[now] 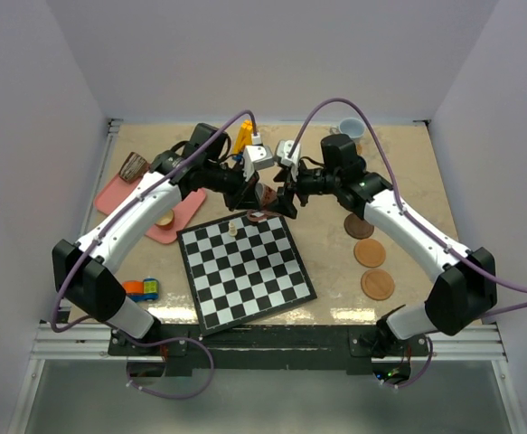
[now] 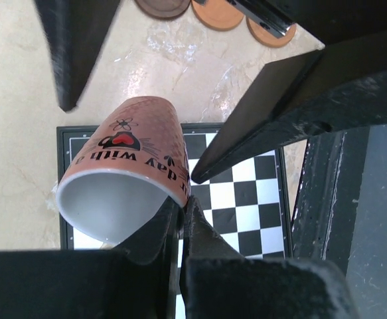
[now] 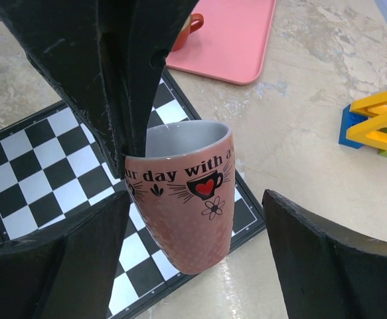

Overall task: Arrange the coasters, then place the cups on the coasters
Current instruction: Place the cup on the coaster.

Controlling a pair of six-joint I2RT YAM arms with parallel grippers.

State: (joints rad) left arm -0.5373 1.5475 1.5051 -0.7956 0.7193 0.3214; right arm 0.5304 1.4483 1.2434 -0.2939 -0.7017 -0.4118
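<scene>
Over the chessboard [image 3: 40, 173], pink cup [image 3: 180, 206] with red-heart print

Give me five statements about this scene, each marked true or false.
1. The left tool pinches the pink cup by its rim. True.
2. The right tool is clamped shut on the pink cup. False: its fingers stand apart, one on either side of the cup.
3. Three coasters lie in a row right of the chessboard. True.
4. The pink cup stands on a coaster. False: it hangs in the left tool's grip.
5. The pink tray lies right of the chessboard. False: it lies to the left.
</scene>
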